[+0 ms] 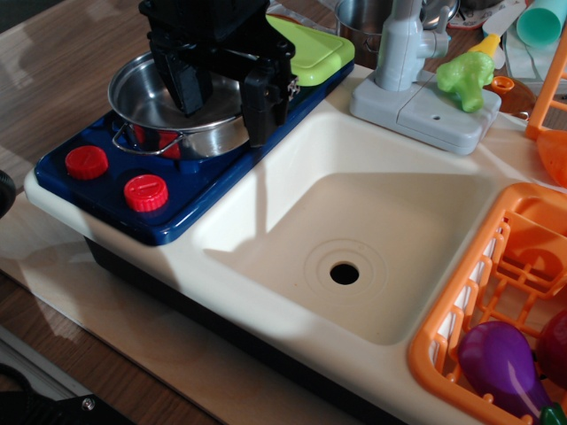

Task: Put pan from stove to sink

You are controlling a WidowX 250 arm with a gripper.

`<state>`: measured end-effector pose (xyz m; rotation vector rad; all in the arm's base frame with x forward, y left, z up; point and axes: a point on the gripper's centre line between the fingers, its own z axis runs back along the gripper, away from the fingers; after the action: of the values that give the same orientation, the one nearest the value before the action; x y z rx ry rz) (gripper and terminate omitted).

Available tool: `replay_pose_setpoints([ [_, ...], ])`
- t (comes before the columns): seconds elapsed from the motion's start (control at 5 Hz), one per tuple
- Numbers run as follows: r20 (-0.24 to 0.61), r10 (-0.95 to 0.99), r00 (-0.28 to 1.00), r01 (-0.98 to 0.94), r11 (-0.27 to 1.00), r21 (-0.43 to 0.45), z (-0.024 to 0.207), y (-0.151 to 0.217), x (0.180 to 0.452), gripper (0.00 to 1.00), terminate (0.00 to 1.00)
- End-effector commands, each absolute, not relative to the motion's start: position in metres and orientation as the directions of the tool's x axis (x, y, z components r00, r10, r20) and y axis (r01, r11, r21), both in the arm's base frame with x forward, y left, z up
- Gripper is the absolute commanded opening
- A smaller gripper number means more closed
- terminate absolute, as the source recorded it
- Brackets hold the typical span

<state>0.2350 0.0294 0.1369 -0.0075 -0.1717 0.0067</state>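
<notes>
The shiny steel pan stands on the dark blue stove, with one wire handle pointing to the front. My black gripper is low over the pan's right side and open. One finger is inside the pan and the other finger is outside its right rim, so the jaws straddle the wall. The cream-white sink with its drain hole lies to the right and holds nothing.
Two red knobs sit at the stove's front. A lime-green cutting board is behind the gripper. The grey faucet, a green broccoli toy and a deeper steel pot stand behind the sink. An orange dish rack holds a purple eggplant.
</notes>
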Motion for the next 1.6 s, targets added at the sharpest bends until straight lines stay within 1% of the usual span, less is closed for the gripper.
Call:
replay_pose_setpoints([
  [0.0,0.217,0.018,0.976,-0.02,1.0,0.005,0.14,0.027,0.236,1.0,0.0],
  [0.2,0.225,0.026,0.974,-0.03,0.999,0.012,0.138,0.024,0.235,0.0,0.0],
  [0.6,0.248,0.042,0.968,-0.048,0.999,0.017,0.137,0.014,0.235,0.0,0.0],
  [0.8,0.264,0.03,0.964,-0.049,0.997,0.066,0.14,-0.008,0.237,0.0,0.0],
  [1.2,0.232,0.009,0.973,-0.043,0.988,0.145,0.148,-0.058,0.24,0.0,0.0],
  [1.4,0.222,0.005,0.975,-0.041,0.987,0.158,0.145,-0.079,0.239,1.0,0.0],
])
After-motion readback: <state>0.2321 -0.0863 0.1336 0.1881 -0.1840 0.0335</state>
